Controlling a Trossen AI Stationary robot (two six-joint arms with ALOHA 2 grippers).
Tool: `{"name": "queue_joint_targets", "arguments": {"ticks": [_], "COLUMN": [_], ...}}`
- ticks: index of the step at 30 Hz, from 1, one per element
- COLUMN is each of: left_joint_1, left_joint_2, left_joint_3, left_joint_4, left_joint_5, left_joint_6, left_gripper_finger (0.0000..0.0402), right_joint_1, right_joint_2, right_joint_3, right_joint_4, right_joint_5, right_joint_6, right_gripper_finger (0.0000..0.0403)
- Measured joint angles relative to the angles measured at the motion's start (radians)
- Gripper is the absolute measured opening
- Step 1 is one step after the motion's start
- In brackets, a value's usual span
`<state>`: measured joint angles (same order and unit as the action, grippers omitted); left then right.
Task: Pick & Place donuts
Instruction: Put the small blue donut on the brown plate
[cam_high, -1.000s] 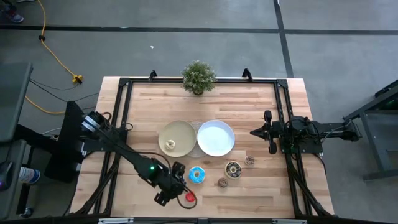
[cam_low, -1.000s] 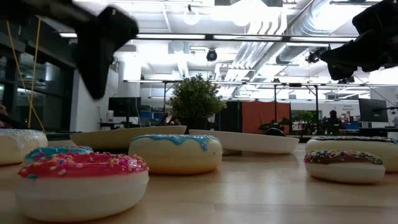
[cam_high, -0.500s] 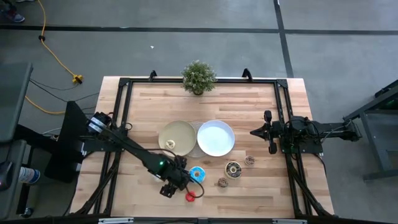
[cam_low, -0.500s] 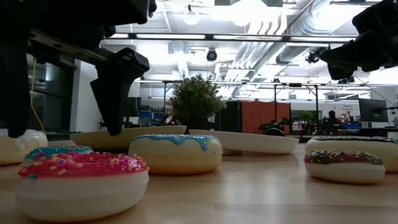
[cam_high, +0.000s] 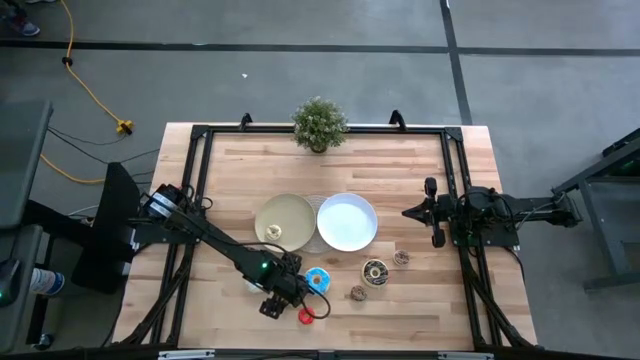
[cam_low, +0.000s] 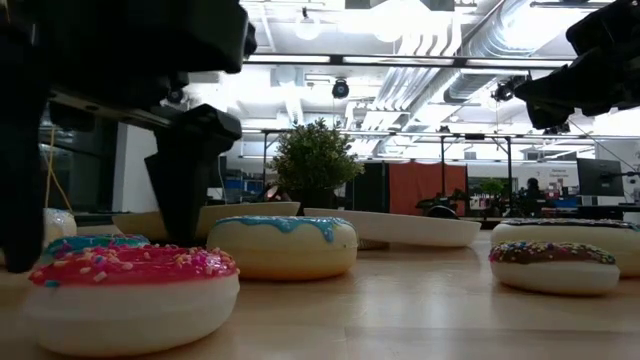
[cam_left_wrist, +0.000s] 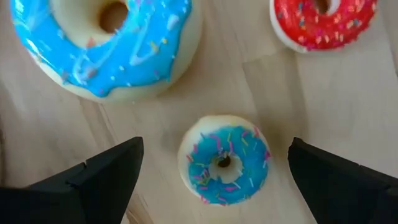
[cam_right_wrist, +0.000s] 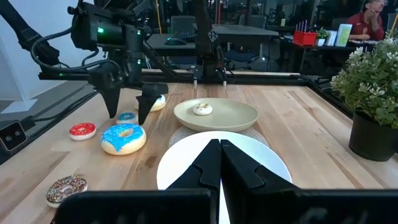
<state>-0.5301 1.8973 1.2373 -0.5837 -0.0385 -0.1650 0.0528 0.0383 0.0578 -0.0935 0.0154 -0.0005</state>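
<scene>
My left gripper (cam_left_wrist: 216, 155) is open and low over the table's near middle (cam_high: 288, 296). Its fingers (cam_low: 190, 170) stand on either side of a small blue-iced sprinkled donut (cam_left_wrist: 224, 167) without touching it. Beside it on the wood lie a big blue-iced donut (cam_high: 317, 281) and a small red-iced donut (cam_high: 307, 316). A white donut (cam_high: 273, 233) sits on the beige plate (cam_high: 290, 212). Three dark brown donuts (cam_high: 375, 271) lie to the right. My right gripper (cam_right_wrist: 219, 163) is shut and waits raised over the table's right side (cam_high: 410, 212).
A white plate (cam_high: 347, 222) lies next to the beige one, overlapping a round mat. A potted plant (cam_high: 320, 124) stands at the far edge. Another pale donut (cam_right_wrist: 155, 102) lies left of my left gripper. Black frame rails run along the table's sides.
My left gripper has moved from the near edge by the red donut a little farther in. It has come down, open, so that its fingers now straddle the small blue donut. No donut has moved.
</scene>
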Motion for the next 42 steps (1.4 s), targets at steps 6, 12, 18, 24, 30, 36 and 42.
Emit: {"name": "queue_joint_targets", "arguments": {"ticks": [6,12,18,24,30,36,42], "left_joint_1": [-0.002,-0.001,-0.002,-0.002,0.000,0.000,0.000], "left_joint_2": [0.000,0.008,0.028,0.030,0.031,0.032,0.033], "left_joint_3": [-0.016,-0.016,-0.013,-0.013,-0.014,-0.014,-0.015], "left_joint_4": [0.006,0.010,0.017,0.012,0.010,0.007,0.005], "left_joint_5": [0.004,0.003,0.018,0.024,0.033,0.037,0.044], "left_joint_6": [0.000,-0.001,-0.023,-0.023,-0.044,-0.063,-0.096], "left_gripper_finger": [0.0388,0.0388,0.0384,0.0347,0.0305,0.0273,0.0249], "right_joint_1": [0.000,0.000,0.000,0.000,0.000,0.000,0.000], "right_joint_2": [0.001,0.001,0.001,0.001,0.001,0.001,0.001], "right_joint_3": [0.000,0.000,0.000,0.000,0.000,0.000,0.000], "right_joint_4": [0.000,0.000,0.000,0.000,0.000,0.000,0.000], "right_joint_5": [0.000,0.000,0.000,0.000,0.000,0.000,0.000], "right_joint_6": [0.000,0.000,0.000,0.000,0.000,0.000,0.000], "right_gripper_finger": [0.0000,0.0001,0.0001,0.0000,0.0000,0.0000,0.0001]}}
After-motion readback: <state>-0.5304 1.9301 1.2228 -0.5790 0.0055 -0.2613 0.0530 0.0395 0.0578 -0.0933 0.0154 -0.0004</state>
